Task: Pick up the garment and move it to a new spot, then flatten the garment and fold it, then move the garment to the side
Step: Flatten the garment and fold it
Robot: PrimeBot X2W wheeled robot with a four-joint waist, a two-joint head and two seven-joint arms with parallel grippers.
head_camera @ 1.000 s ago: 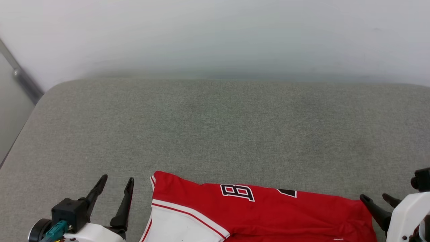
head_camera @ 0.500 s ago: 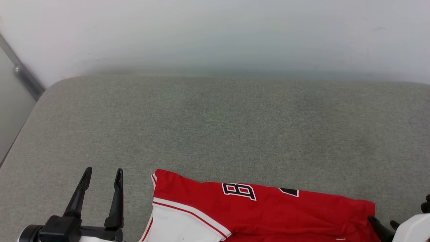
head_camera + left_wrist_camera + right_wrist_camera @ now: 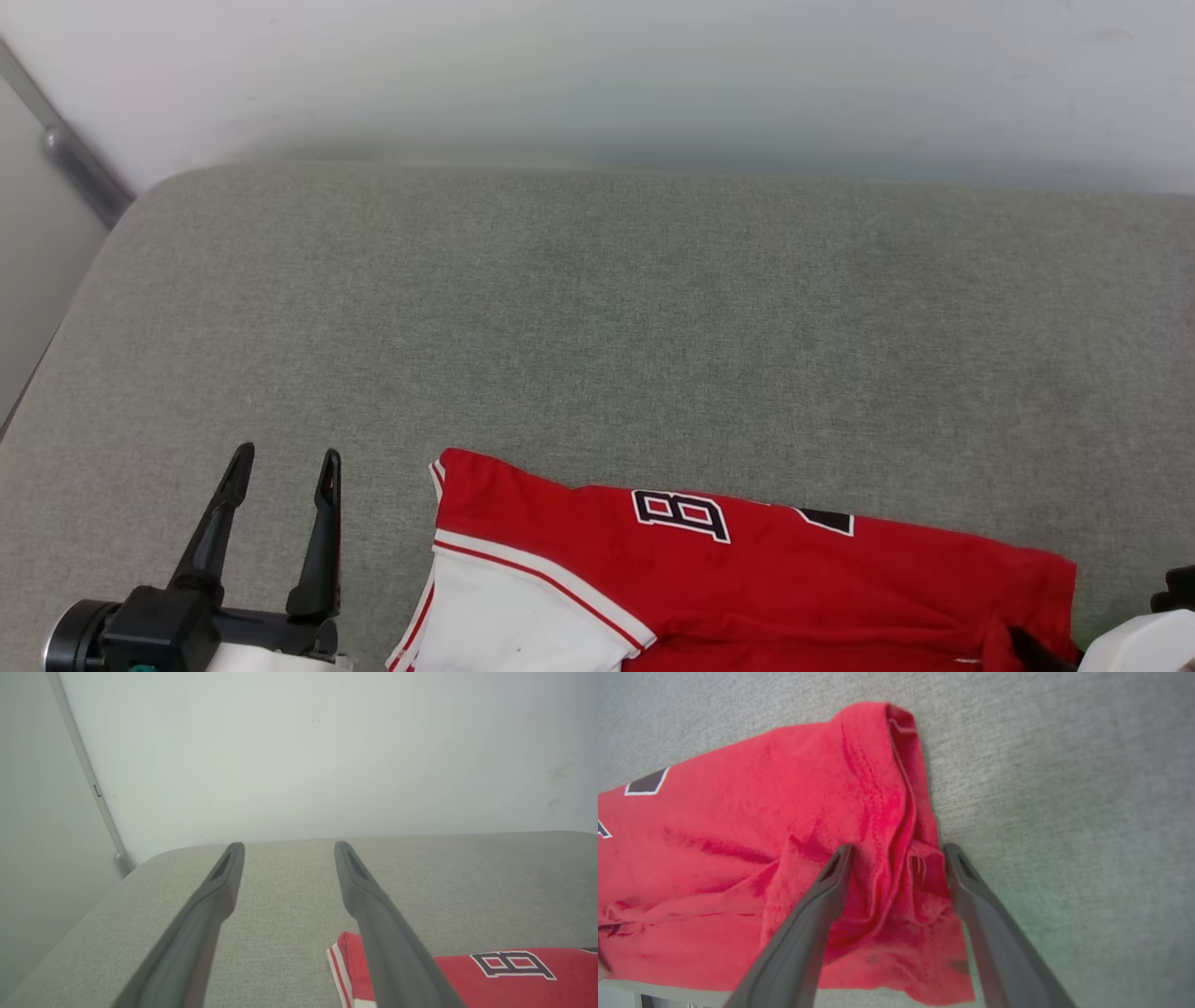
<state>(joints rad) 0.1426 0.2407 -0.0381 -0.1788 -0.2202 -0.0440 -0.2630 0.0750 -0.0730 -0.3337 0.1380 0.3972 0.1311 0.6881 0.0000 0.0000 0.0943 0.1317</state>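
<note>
Right gripper [image 3: 897,851], jaws spread, poised over rumpled edge of red, white-sleeved jersey shirt [image 3: 747,579] at near side of grey cushioned surface [image 3: 597,308]; left gripper [image 3: 286,455] likewise spread, empty, beside it. Judged ungrasped; flattening, folding remaining.

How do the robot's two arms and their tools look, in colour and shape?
The left tool has two long, dark grey fingers, tapering, each with a narrow slot near the tip, mounted on a black block. The right tool has matching fingers. The right arm's shell is white.
</note>
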